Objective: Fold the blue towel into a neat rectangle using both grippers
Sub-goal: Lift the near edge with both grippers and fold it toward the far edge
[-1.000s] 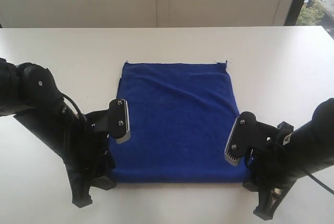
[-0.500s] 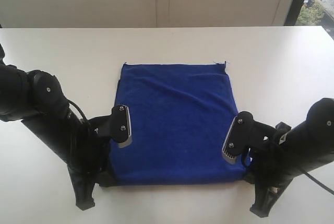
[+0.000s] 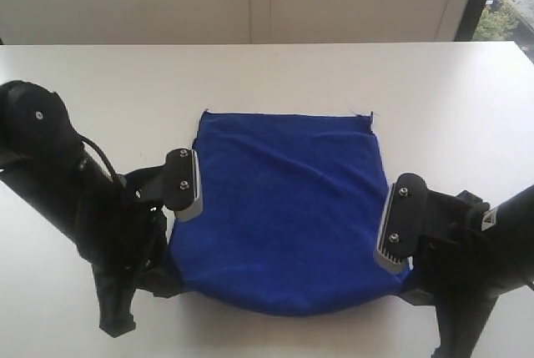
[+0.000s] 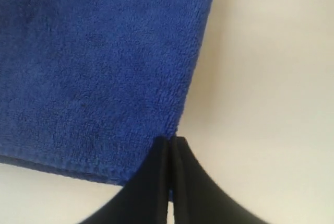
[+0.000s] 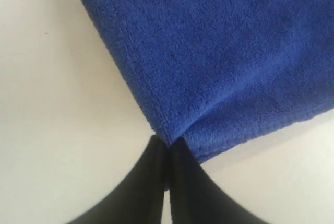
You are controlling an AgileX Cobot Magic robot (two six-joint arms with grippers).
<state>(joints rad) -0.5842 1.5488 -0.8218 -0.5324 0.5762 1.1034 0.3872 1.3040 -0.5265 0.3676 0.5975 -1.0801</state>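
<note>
Entry, fold in progress, first carry. Left gripper (image 4: 169, 141): jaws pressed together, pinching the blue towel (image 3: 284, 208) at its 7 o'clock corner; the bite looks shallow, taken right at the side hem. Right gripper (image 5: 167, 143): jaws likewise pressed together, pinching the 5 o'clock corner at its very tip, the cloth puckering slightly where it enters the grip. Blue towel: lies at the middle of the white table (image 3: 100, 74), one layer as far as can be seen. The 12 o'clock edge rests flat with both far corners square. The 6 o'clock edge bows in a soft curve between the two grips and appears raised off the surface. Step judged in hand: lifting the near edge to carry it over onto the far edge. Handling notes: move both arms toward 12 o'clock together and at matching height, so that neither corner leads and skews the fold. Hold the corners far enough apart to take the sag out of the 6 o'clock edge, yet not so taut that the cloth pulls from these thin bites. Raise high enough that the belly of the towel clears the layer beneath. Set corner on corner, hem on hem, before letting go. Risk: plush cloth may slip from a tip grip; a dragged far edge would spoil the rectangle.
</note>
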